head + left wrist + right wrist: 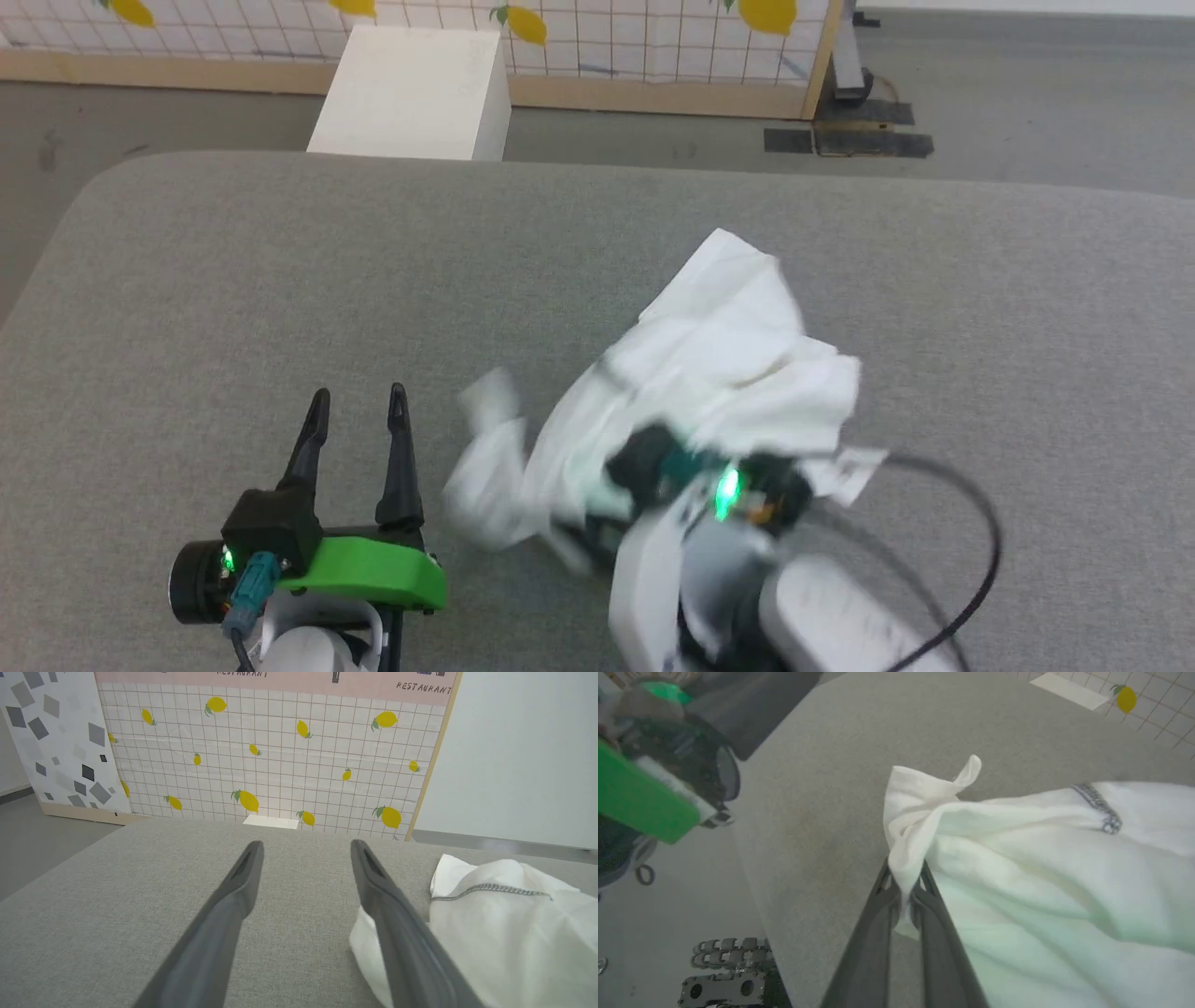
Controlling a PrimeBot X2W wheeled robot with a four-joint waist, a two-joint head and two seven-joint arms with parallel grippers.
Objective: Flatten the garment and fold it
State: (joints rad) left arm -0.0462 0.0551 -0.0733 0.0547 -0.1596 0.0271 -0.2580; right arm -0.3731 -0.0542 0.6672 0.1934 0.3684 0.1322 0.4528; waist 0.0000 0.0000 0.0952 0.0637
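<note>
Before a "RESTAURANT" panel (280, 765), left jaws gape; right jaws clamp the garment (1041, 858).

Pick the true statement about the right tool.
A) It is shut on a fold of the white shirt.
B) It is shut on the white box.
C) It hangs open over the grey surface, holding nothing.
A: in the right wrist view, the right tool is closed with a bunched fold of the shirt pinched in it.
</note>
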